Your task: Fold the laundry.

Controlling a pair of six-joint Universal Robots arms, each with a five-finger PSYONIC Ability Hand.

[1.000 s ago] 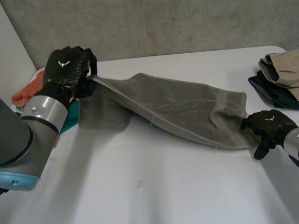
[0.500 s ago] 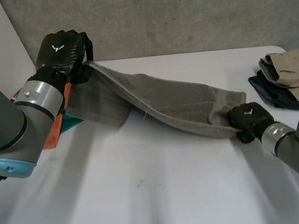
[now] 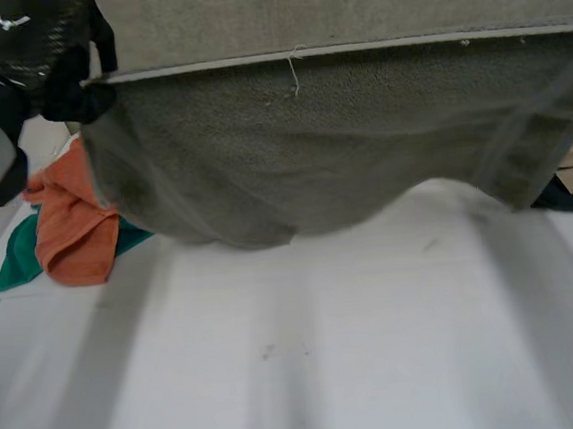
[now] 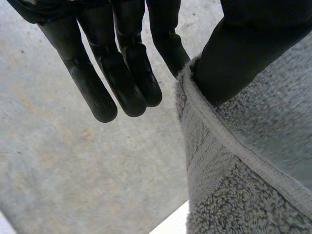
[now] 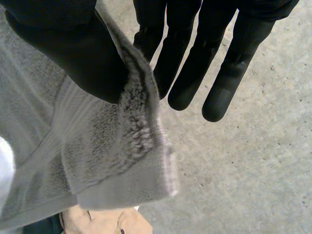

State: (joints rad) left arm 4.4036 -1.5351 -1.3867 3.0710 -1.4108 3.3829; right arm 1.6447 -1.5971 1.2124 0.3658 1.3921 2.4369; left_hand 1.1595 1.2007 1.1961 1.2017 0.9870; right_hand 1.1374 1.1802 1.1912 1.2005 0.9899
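Item: grey towel [image 3: 320,141], hanging spread above the table [image 3: 310,363]. I judge it soft, limp and weighty, best held by the top corners. My left hand [image 3: 25,37] and right hand [image 5: 63,48] each pinch one corner, thumb against finger.

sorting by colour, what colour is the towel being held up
Grey, with a slight olive tinge: the towel shows best in the head view.

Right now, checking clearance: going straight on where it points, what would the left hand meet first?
Likely the concrete wall, depth unclear; nothing else lies ahead of the left hand pinching the towel.
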